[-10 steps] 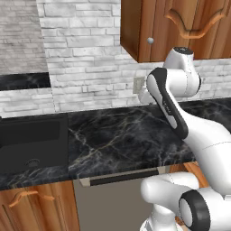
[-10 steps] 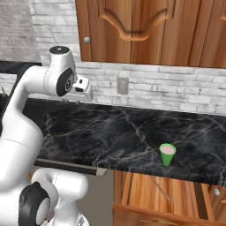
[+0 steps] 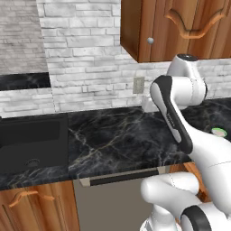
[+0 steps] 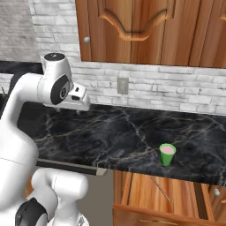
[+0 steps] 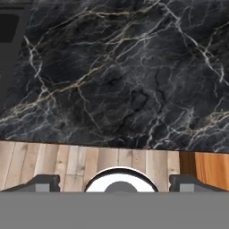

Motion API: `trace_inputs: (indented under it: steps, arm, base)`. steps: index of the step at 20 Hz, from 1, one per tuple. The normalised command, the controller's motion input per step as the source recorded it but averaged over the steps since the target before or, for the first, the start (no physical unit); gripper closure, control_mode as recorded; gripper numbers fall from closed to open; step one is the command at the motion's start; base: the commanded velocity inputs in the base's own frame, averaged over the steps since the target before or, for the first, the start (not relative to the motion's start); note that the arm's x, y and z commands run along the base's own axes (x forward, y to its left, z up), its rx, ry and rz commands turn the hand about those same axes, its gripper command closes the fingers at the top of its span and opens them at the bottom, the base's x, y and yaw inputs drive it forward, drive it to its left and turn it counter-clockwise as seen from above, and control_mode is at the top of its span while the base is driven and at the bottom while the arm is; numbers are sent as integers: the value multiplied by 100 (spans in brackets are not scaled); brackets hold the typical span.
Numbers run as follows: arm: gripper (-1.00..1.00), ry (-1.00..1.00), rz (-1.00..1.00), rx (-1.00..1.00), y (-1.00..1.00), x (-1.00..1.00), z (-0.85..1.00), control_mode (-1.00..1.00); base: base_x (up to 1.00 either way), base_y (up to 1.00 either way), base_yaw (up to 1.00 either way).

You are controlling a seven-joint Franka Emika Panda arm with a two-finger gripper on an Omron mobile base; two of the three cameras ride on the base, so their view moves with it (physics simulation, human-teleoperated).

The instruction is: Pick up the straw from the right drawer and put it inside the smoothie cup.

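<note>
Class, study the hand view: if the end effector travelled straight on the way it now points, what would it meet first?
Most likely the black marble countertop, bare along that line. The open end effector faces down at it; the gap between them can't be judged.

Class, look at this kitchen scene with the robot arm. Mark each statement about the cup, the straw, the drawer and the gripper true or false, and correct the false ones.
1. The green cup stands on the dark counter. True.
2. The straw is already in the cup. False: it lies in the open drawer.
3. The gripper is open and holds nothing. True.
4. The drawer below the cup is closed. False: it is pulled open.
</note>
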Motion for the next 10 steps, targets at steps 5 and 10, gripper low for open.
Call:
trace_inputs:
  steps: [5,10]
  arm:
    - [-100,0,0,-5,12,-39,-43,-100]
    - [-100,1,0,-3,14,-9,-21,-100]
  base:
    - [0,0,0]
    - [0,0,0]
